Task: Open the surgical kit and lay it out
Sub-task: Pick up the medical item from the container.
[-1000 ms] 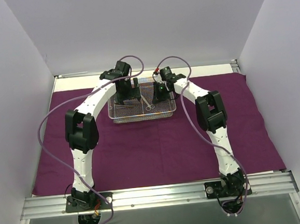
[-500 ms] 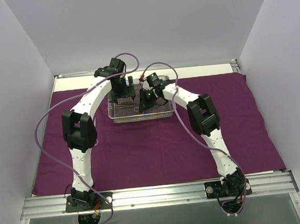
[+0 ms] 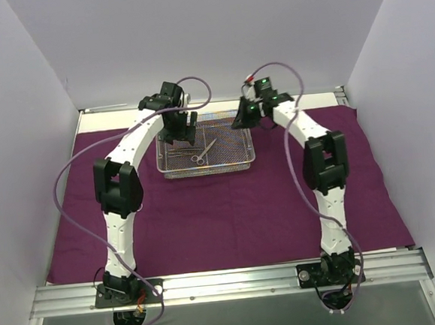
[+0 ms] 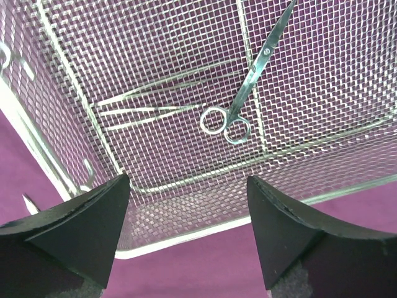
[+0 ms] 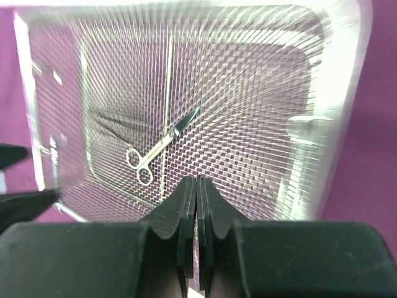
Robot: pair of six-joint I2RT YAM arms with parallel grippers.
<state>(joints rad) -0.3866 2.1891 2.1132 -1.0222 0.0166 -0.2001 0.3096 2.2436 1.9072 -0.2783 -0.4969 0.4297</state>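
The dark purple cloth wrap (image 3: 228, 207) lies spread flat on the table. The silver wire-mesh tray (image 3: 241, 160) stands on it at the back middle. Scissors (image 3: 202, 152) with ring handles lie in the tray; they also show in the left wrist view (image 4: 239, 105) and the right wrist view (image 5: 155, 152). Slim tweezers (image 4: 155, 112) lie beside them. My left gripper (image 3: 179, 135) is open and empty above the tray's left part (image 4: 186, 192). My right gripper (image 3: 243, 119) is shut and empty above the tray's back right corner (image 5: 197, 183).
White walls close in the left, right and back. A metal rail (image 3: 227, 282) with the arm bases runs along the near edge. A bare strip of light table (image 3: 303, 101) shows behind the cloth.
My right gripper has pulled back out of the tray, up and to the right, to its back right corner. The scissors now lie uncovered in the tray. My left gripper has barely moved.
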